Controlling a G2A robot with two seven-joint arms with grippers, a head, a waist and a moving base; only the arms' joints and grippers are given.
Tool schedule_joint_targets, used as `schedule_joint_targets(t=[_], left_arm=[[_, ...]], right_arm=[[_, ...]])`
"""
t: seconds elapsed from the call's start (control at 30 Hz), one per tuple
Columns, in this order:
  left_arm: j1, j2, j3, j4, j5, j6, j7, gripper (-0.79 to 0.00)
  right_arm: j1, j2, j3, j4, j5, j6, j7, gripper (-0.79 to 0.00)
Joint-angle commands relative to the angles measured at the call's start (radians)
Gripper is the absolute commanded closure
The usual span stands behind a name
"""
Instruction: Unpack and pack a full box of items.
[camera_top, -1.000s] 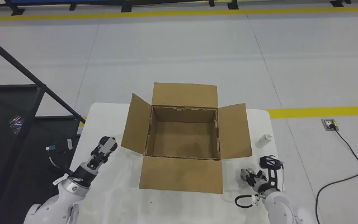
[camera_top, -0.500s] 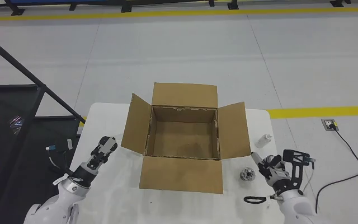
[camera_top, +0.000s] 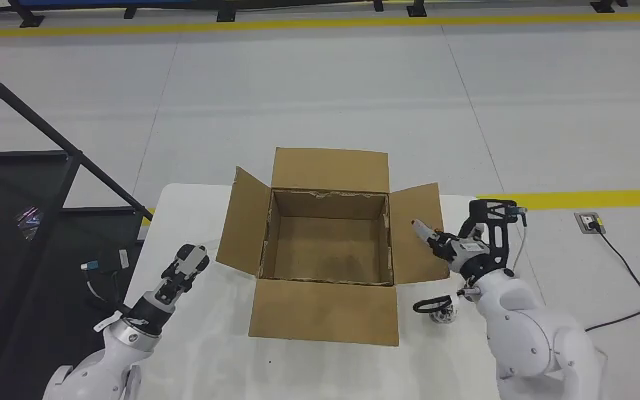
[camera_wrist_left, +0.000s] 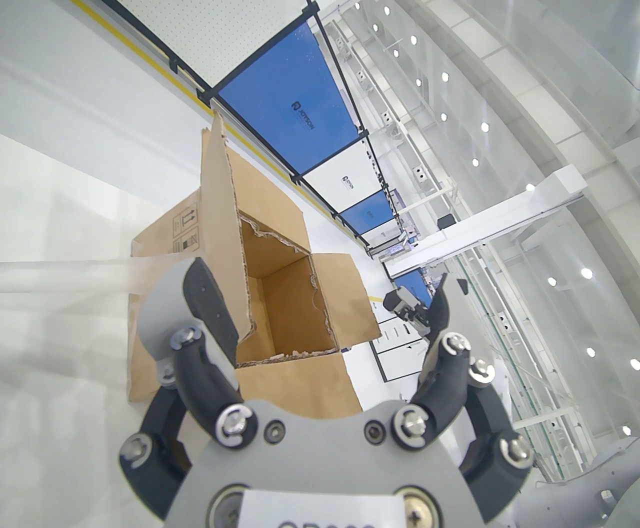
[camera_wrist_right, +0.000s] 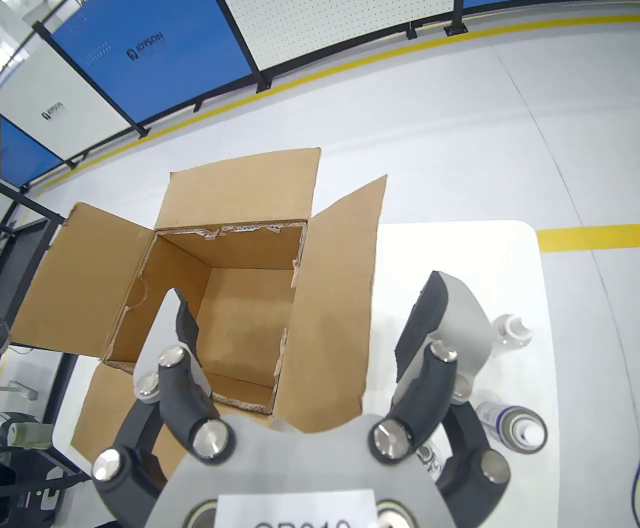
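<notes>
The brown cardboard box (camera_top: 325, 310) stands open in the middle of the white table (camera_top: 195, 215), all flaps folded out, its inside bare cardboard (camera_wrist_right: 240, 310). My right gripper (camera_top: 436, 241) hangs open over the box's right flap (camera_wrist_right: 335, 310), nothing between its fingers (camera_wrist_right: 432, 305). Beside that flap on the table lie a white bottle (camera_wrist_right: 510, 330), a spray can (camera_wrist_right: 515, 425) and a small shiny item. My left gripper (camera_top: 186, 264) sits low at the box's left side, open and empty (camera_wrist_left: 325, 305), facing the box (camera_wrist_left: 290, 295).
A black frame and dark mat (camera_top: 40, 200) stand off the table's left edge, with cables (camera_top: 100, 265) near it. The table's left part and front right corner are bare. Grey floor with a yellow line (camera_top: 560, 200) lies beyond.
My right arm rose from the small items at the table's front right and swung up and inward to the box's right flap, now covering the white bottle. The left arm stayed put.
</notes>
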Motion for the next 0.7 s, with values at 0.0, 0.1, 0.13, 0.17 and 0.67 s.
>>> schedule_joint_targets(t=[0.0,0.1,0.13,0.17,0.67], left_arm=[[0.015,0.000,-0.013,-0.006,0.022,0.023,0.031,-0.785],[0.031,0.000,-0.027,-0.012,0.017,0.040,0.058,-0.785],[0.036,0.000,-0.033,-0.014,0.016,0.044,0.065,-0.785],[0.041,0.000,-0.038,-0.015,0.011,0.048,0.071,-0.785],[0.036,0.003,-0.028,-0.024,0.022,0.066,0.072,-0.785]], right_arm=[[0.073,-0.001,-0.018,0.072,-0.021,0.033,0.047,-0.785],[0.151,-0.001,-0.031,0.163,-0.005,0.048,0.100,-0.785],[0.170,0.000,-0.032,0.186,-0.004,0.046,0.105,-0.785],[0.184,0.000,-0.033,0.209,0.002,0.045,0.114,-0.785],[0.251,0.005,-0.061,0.359,0.083,0.014,0.148,-0.785]])
